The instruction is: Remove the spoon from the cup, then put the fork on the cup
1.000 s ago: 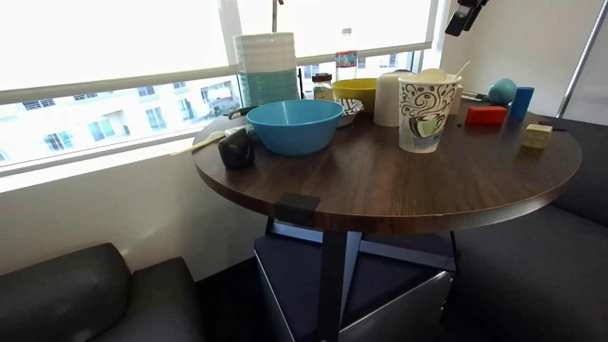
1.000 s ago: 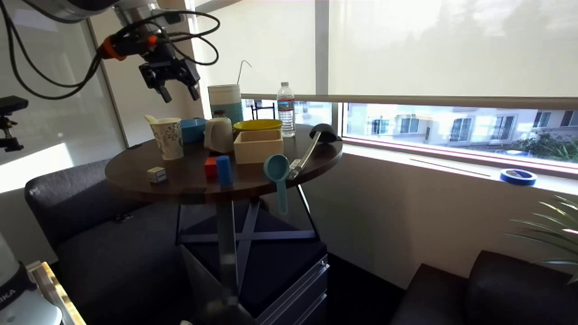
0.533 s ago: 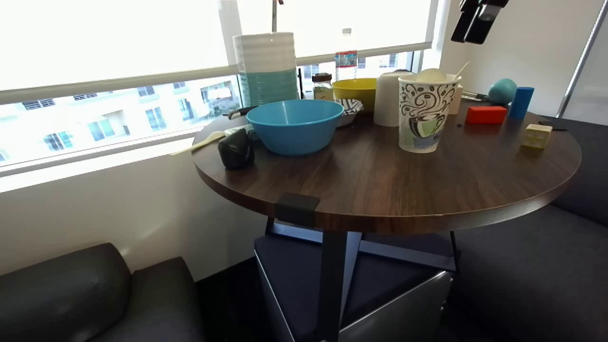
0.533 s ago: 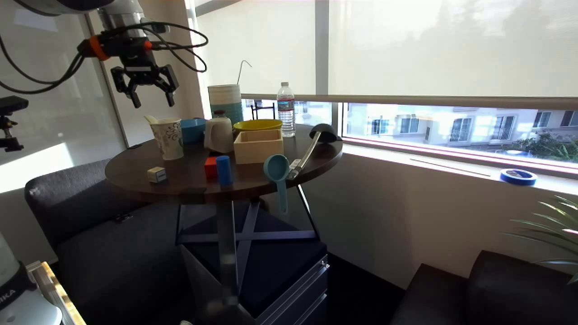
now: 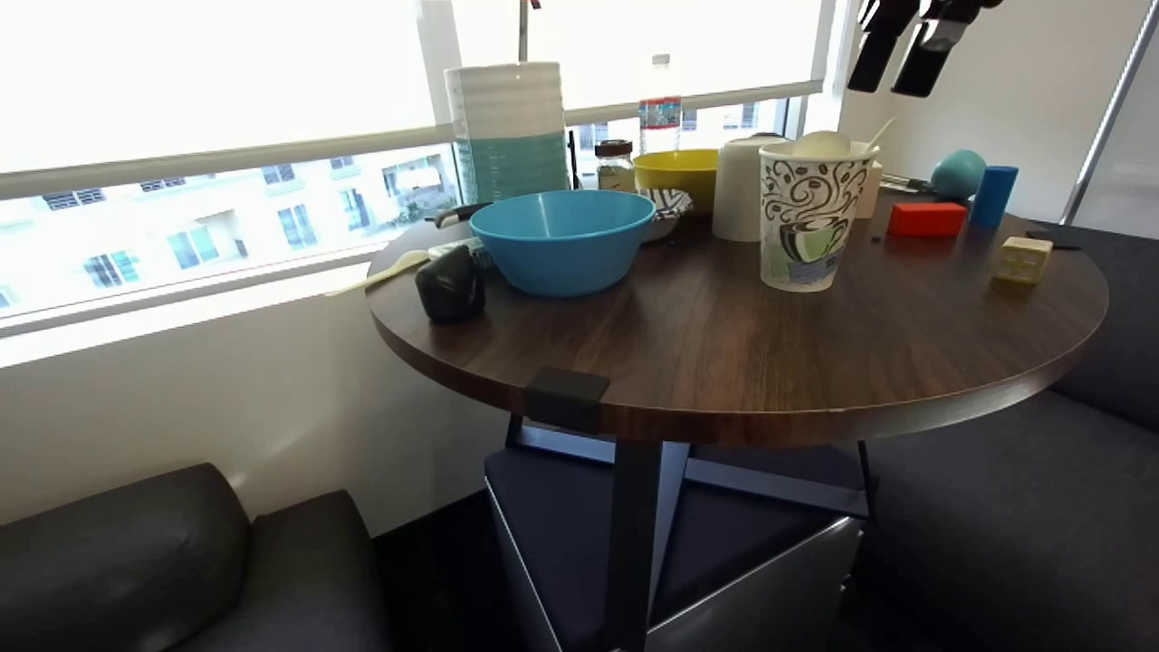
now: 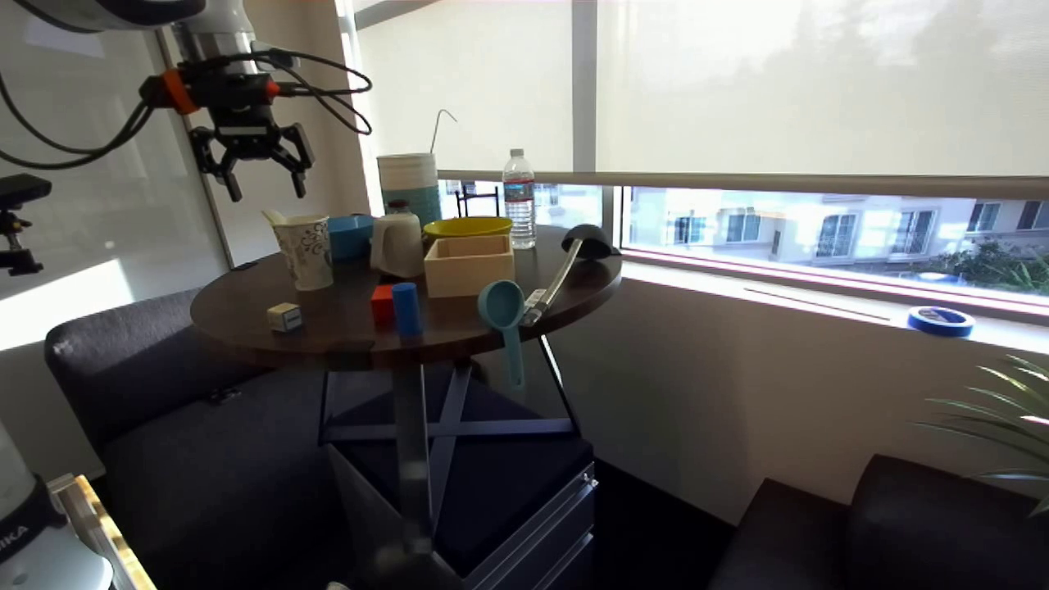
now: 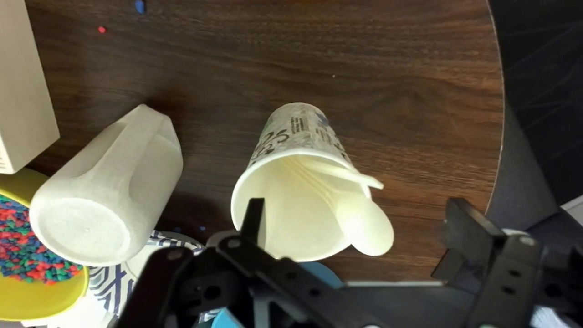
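The tall white paper cup [image 5: 810,222], with green-and-dark print, stands upright. The pale cream plastic spoon [image 7: 366,223] leans inside the cup, handle down, rounded bowl above the rim. A slim pale cream plastic utensil [image 7: 350,174] leans beside the spoon, end past the rim; a long pale cream utensil [image 5: 398,266] lies well apart from the cup. Which is the fork cannot be determined.

Daylit scene, backlit by far window blinds [image 5: 208,72].
The blinds glare nearly white; a sunlit patch [image 6: 78,307] slants at left; the floor [image 6: 647,528] looks almost black. In the wrist view, soft shadow [image 7: 167,93] edges the jug [image 7: 109,182].
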Available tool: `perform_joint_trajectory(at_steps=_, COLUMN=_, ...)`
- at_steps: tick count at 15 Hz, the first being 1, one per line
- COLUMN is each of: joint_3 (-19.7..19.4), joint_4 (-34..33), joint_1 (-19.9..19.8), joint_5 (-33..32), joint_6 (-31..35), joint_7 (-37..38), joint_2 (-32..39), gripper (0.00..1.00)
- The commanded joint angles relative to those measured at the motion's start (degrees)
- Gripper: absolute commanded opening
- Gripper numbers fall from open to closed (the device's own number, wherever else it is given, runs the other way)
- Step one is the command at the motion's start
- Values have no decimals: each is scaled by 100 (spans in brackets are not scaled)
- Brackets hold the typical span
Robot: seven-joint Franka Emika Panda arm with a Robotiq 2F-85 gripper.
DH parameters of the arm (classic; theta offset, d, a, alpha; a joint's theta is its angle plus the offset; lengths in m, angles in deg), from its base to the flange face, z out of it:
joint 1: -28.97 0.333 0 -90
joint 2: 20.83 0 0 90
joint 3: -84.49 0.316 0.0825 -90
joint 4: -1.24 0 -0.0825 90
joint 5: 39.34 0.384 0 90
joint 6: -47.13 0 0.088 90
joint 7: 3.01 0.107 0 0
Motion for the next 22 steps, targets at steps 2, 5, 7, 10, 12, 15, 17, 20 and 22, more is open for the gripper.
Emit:
perform_joint_trajectory(at_steps=2, joint_3=20, joint_4=22, joint_1=67, joint_5=444, joint_6=351, joint_7=-132, joint_2=232, gripper=100)
perform_joint_trajectory(at_steps=5, joint_3=105, joint_4=55, joint_1=50, joint_5=425, joint_6=655, joint_7=-140, joint_2=352, gripper=100)
perform_joint_trajectory(at_steps=7, joint_3=145, joint_4=45, joint_1=-3, joint_5=325, joint_6=733, joint_7=-106, joint_2=479, gripper=100)
perform_joint_trajectory(at_steps=10, joint_3=158, joint_4=28, joint_1=-46, joint_5=324, joint_6=772, joint_7=-69, joint_2=613, gripper=100)
perform_joint_trajectory(at_steps=12, joint_3=168, joint_4=31, joint_1=-69, joint_5=311, joint_6=835, joint_7=-71, joint_2=668, gripper=74)
perform_joint_trajectory(at_steps=15, joint_3=168, joint_4=30, joint_1=-84, joint_5=306, joint_6=900, joint_7=-86, joint_2=698, gripper=60)
perform_joint_trajectory(at_steps=17, joint_3=178, joint_4=29, joint_1=-101, joint_5=278, joint_6=936, joint_7=-79, joint_2=696, gripper=55)
perform_joint_trajectory(at_steps=20, joint_3=179, joint_4=26, joint_1=-119, joint_5=267, joint_6=970, joint_7=-75, joint_2=687, gripper=59)
perform_joint_trajectory(at_steps=22, joint_3=176, joint_4=25, joint_1=-125, joint_5=265, joint_6=991, joint_7=-78, joint_2=685, gripper=78)
